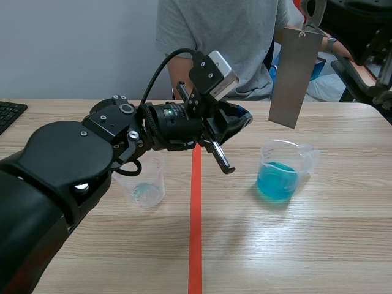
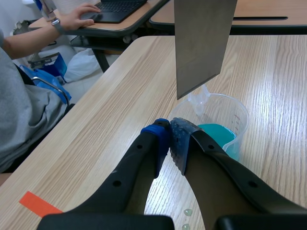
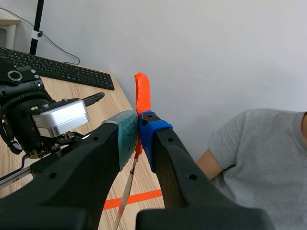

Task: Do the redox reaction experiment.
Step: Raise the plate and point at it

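Two beakers stand on your bench point(image 1: 306, 245), and neither has the metal in it yet. The right-hand beaker point(image 1: 278, 174) holds blue solution in its lower part. The left-hand beaker point(image 1: 144, 184), close under your left arm, shows only a faint blue-green trace at its bottom.

Your right gripper point(image 3: 139, 125) is clamped on an orange tab point(image 3: 142, 91), and the grey metal plate point(image 1: 296, 76) hangs from that tab in the air. Its lower edge is above the blue beaker, clear of the liquid; whether it is squarely over the mouth or a little behind it, you cannot tell from these views. Your left gripper point(image 2: 170, 143) has its pads together on nothing and hovers just short of the blue beaker.

By my reading the solution is ready and the plate is lifted, so the lowering into the liquid and the wait for a reaction are left to do.

Red graduation marks run down the blue beaker's wall, too small to read. No brand or label shows.
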You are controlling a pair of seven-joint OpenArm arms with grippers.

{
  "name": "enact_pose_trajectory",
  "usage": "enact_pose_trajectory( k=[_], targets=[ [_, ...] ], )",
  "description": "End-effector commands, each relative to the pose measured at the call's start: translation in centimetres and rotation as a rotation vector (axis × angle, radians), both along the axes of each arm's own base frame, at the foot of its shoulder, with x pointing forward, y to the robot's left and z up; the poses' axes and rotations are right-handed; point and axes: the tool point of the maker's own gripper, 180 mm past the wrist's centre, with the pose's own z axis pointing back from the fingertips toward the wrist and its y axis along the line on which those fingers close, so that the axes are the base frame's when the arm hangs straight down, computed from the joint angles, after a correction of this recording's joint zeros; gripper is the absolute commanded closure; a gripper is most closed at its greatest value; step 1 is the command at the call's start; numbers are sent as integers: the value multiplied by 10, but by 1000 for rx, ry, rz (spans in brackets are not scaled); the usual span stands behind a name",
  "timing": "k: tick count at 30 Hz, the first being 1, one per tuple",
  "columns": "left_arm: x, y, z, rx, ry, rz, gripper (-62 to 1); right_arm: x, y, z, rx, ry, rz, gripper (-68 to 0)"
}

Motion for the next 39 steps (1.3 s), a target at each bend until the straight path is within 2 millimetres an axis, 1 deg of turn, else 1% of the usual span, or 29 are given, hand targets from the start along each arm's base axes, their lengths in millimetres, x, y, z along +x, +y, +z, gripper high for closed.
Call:
enact_pose_trajectory(
  k=[1, 17, 21, 25, 29, 35, 39],
  targets=[
    [4, -5, 20, -47, -35, -5, -41, 0, -4, 21, 19, -51, 5, -11],
    [4, -5, 20, -47, -34, -5, -41, 0, -4, 21, 20, -50, 6, -11],
    [4, -2, 17, -33, -33, -3, -41, 0, -4, 21, 20, -50, 6, -11],
    [6, 8, 14, 9, -32, 16, -41, 0, -4, 21, 19, -50, 5, -11],
    [-1, 23, 18, -6, -21, 44, -41, 0, -4, 21, 19, -50, 5, -11],
    [-23, 53, 16, 17, -13, 91, -41, 0, -4, 20, 19, -50, 5, -11],
    [-41, 73, 21, 6, -19, 124, -40, 0, -4, 20, 19, -50, 5, -11]
  ],
)
